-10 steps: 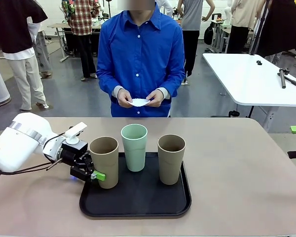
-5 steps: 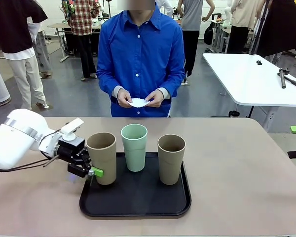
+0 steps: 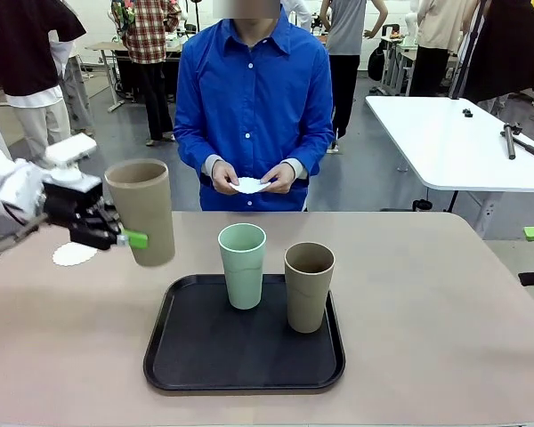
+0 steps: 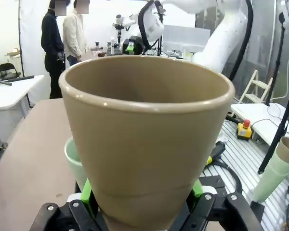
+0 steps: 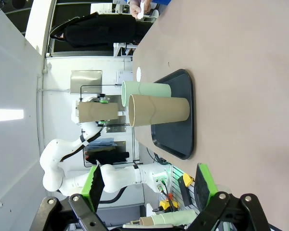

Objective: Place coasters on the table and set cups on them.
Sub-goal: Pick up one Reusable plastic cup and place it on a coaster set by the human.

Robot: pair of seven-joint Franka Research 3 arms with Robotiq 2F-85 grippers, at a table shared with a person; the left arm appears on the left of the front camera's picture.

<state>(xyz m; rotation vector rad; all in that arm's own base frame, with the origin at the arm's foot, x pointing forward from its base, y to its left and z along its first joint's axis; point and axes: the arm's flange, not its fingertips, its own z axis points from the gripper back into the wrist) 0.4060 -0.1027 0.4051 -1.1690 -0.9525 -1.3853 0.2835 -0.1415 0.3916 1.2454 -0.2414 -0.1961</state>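
On the wide beige desk (image 3: pixel 427 294), the step in hand looks like carrying the first cup to its coaster. A black tray (image 3: pixel 187 369) lies in the middle, near the robot's edge. Its left part is bare, while a mint cup (image 3: pixel 242 265) and a second tan cup (image 3: pixel 309 285) stand upright on its right part.

The left claw (image 3: pixel 138 237) is clamped low on the wall of a tan cup (image 3: pixel 142 209), one green pad on each side. It holds the cup in the air, slightly tilted, left of the tray. The right claw (image 5: pixel 149 184) hangs well off to the side, its jaws spread wide with nothing between them.

Near the desk's left edge one white coaster (image 3: pixel 74 254) lies flat and bare, close to the carried cup. Whether the cup is over it I cannot tell. At the far side a person's hands (image 3: pixel 227 178) hold more white paper coasters (image 3: pixel 252 184).

The next move probably calls for squaring the cup upright and centring its base inside the scalloped rim. It should then go straight down before release, because a dragged base could slide the light paper.

No brand, label or writing can be read on the cups, tray or coasters.
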